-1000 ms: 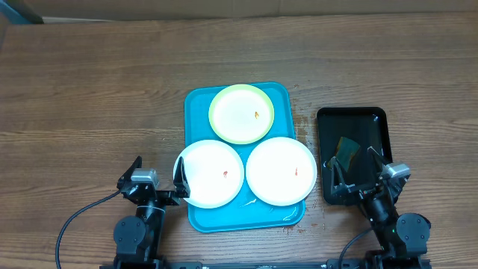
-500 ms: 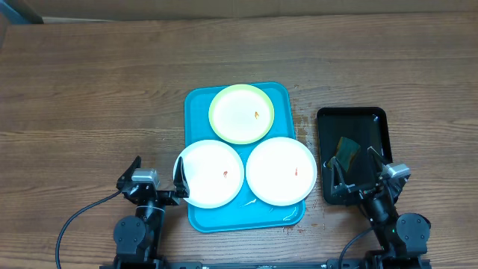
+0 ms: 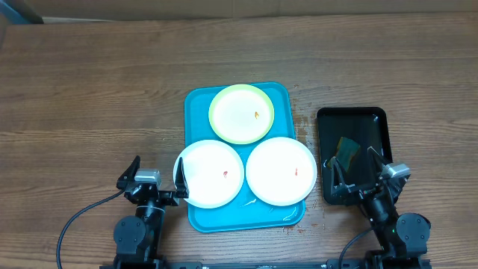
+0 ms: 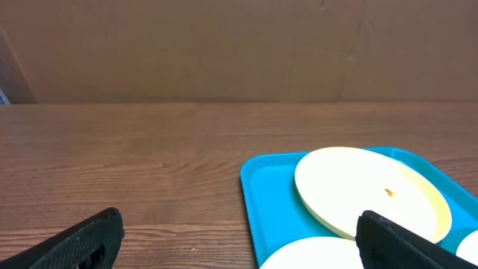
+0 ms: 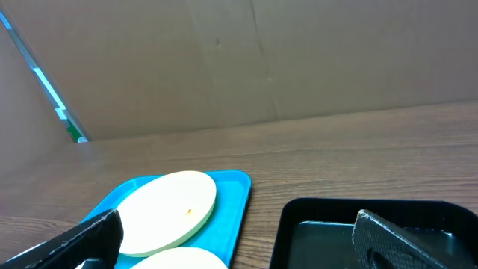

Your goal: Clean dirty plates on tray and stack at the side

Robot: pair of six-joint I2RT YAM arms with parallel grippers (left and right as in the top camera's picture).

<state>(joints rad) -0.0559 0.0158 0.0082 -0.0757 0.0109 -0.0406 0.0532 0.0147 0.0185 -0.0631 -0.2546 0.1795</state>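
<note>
Brown wood table (image 3: 89, 90). Blue tray (image 3: 196, 101) in middle holds yellow-green plate (image 3: 240, 113) far, two white plates (image 3: 210, 173) (image 3: 281, 170) near, red specks on all. No stack yet. Left claw (image 3: 157, 163), right claw (image 3: 349, 161) spread wide, holding nothing. Cleaning looks not begun. Next: right claw must pinch green sponge (image 3: 347, 149) in black tray (image 3: 373, 119).

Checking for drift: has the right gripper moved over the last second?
No. The right gripper stays open over the near end of the black tray.
</note>
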